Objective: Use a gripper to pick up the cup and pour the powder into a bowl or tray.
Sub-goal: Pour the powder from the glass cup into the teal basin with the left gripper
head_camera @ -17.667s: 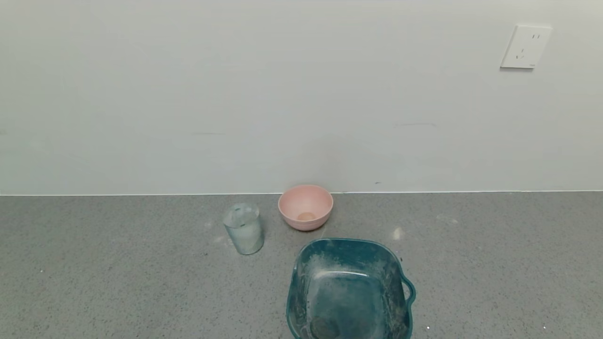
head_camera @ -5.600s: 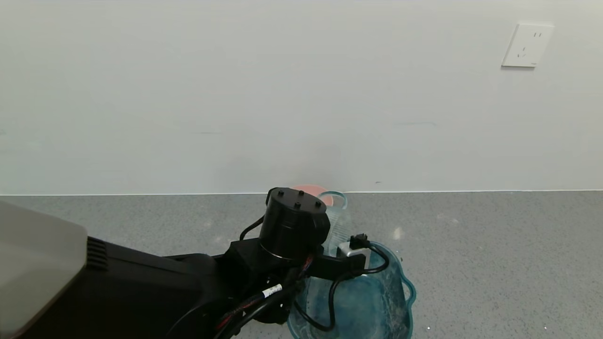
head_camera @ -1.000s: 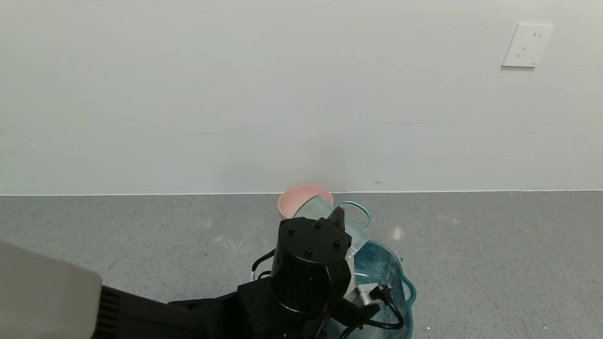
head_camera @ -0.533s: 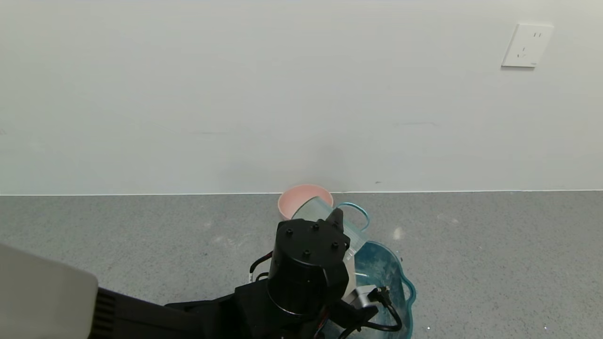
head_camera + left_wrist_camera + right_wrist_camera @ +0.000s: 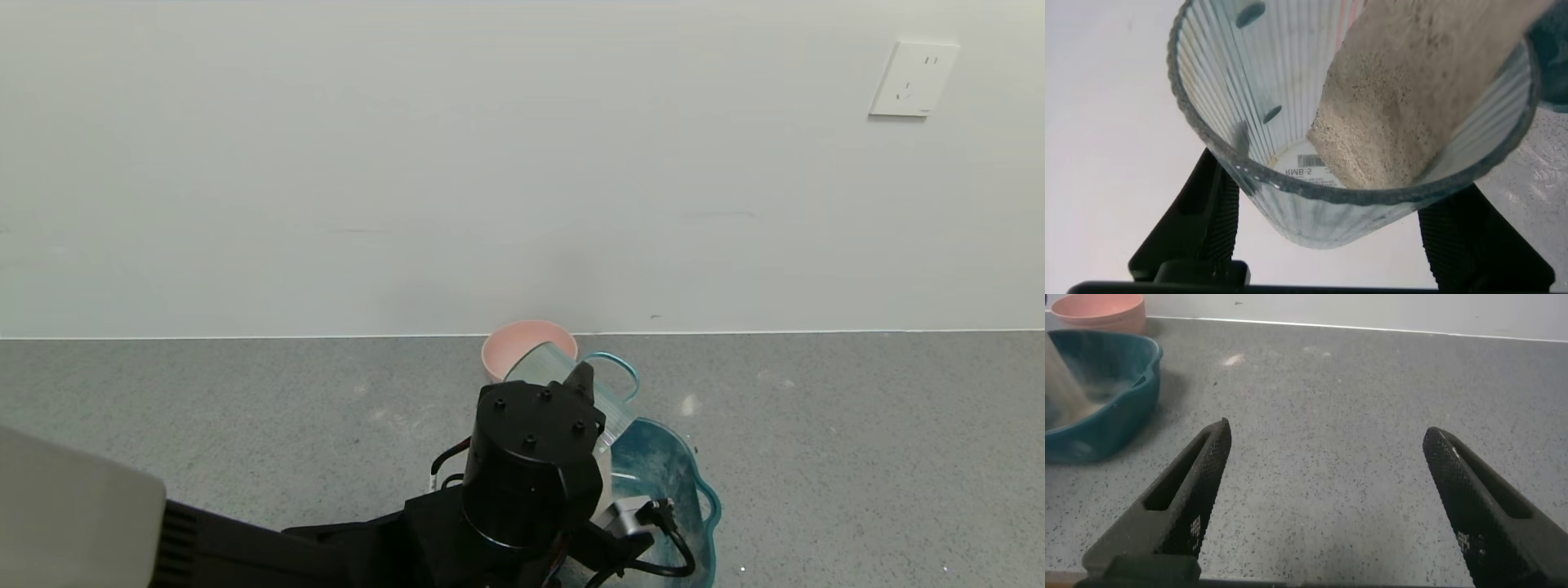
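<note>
Left pincer (image 5: 1327,233) clamped on clear ribbed glass cup (image 5: 1355,106), tipped mouth-down above large teal translucent plastic basin (image 5: 694,490). Pale beige sandy powder (image 5: 1404,106) sliding toward cup's rim, streaming into basin (image 5: 1065,388). Right pincer (image 5: 1331,498) spread wide, well above grey tabletop (image 5: 1331,416), well apart from basin.

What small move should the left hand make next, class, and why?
Probably tip a little further. The left hand holds the cup tilted over the teal basin, yet much powder is in the cup, sliding toward its rim.
</note>
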